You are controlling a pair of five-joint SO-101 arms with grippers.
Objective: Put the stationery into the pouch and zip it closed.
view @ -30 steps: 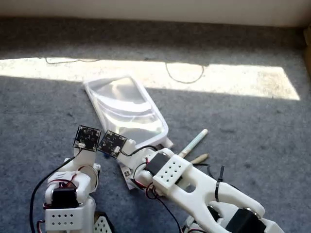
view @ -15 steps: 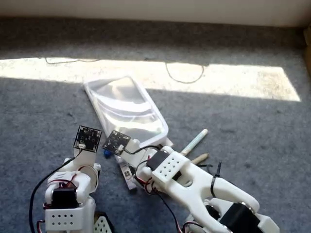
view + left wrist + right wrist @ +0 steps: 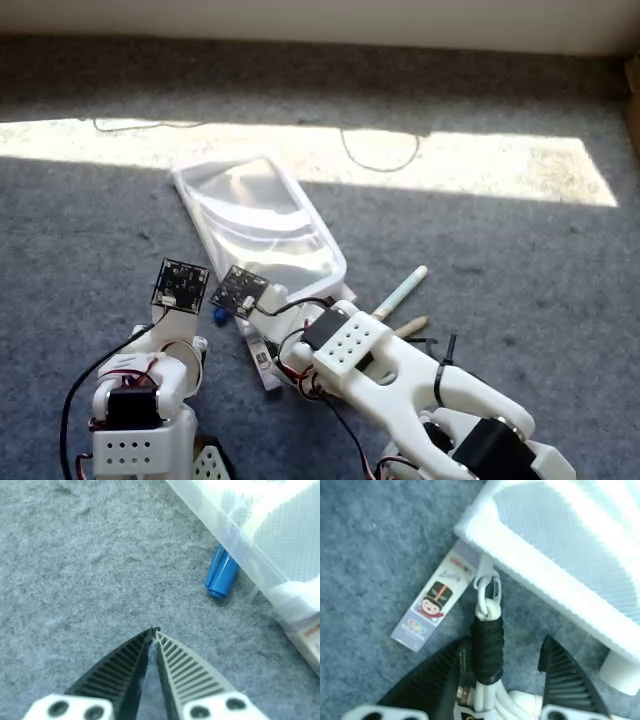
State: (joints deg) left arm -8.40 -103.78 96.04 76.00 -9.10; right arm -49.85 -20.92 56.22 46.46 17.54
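At pouch [image 3: 258, 215] near corner: right gripper [image 3: 505, 642] has edged forward, jaws apart flanking zip pull [image 3: 487, 592]; left gripper [image 3: 154, 631] closed, idle. Pen [image 3: 400, 293] still outside.

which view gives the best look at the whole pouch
The high view: the pouch lies flat with nearly its whole clear outline visible, only the near end hidden under the arms. The left wrist view catches just one long edge of it. The right wrist view catches one corner and the zip pull.
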